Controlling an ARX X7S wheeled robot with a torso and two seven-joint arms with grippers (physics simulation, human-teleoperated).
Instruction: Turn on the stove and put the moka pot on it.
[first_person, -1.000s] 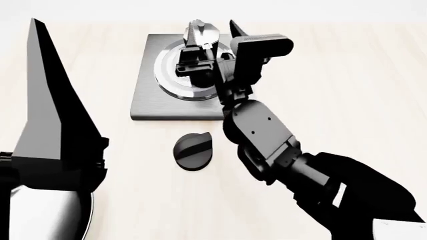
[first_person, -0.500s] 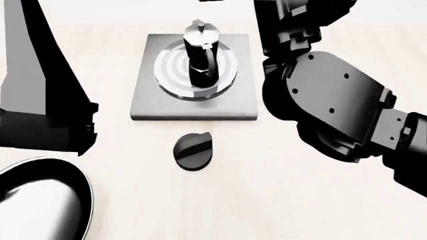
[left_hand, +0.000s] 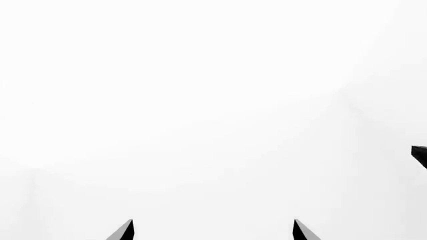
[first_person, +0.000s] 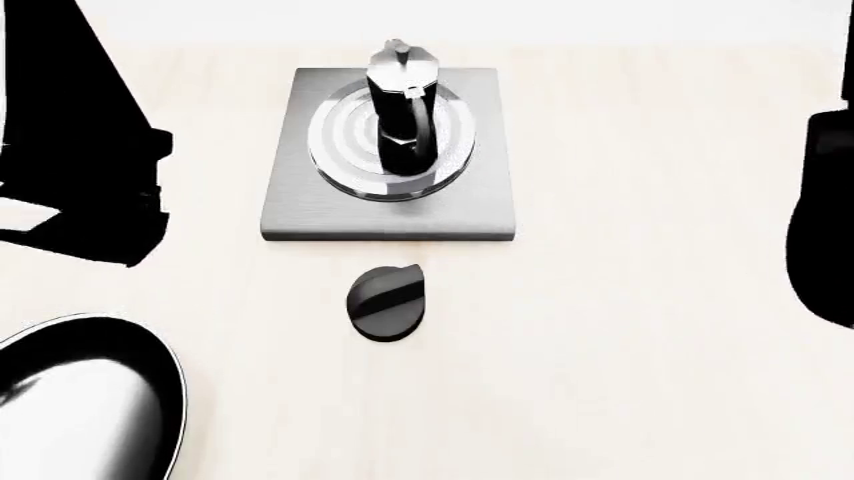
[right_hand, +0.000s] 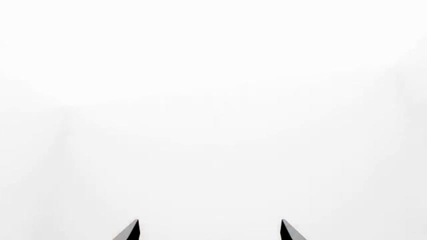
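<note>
Moka pot (first_person: 403, 118) stands upright on the stove (first_person: 387, 215) burner, knob (first_person: 388, 303) just near of the slab. Right arm has pulled out to the right edge since earlier frames; left arm also retreated left. Right gripper (right_hand: 208, 231) and left gripper (left_hand: 212, 231) both spread, holding nothing. Frying pan (first_person: 80, 400) near-left.
</note>
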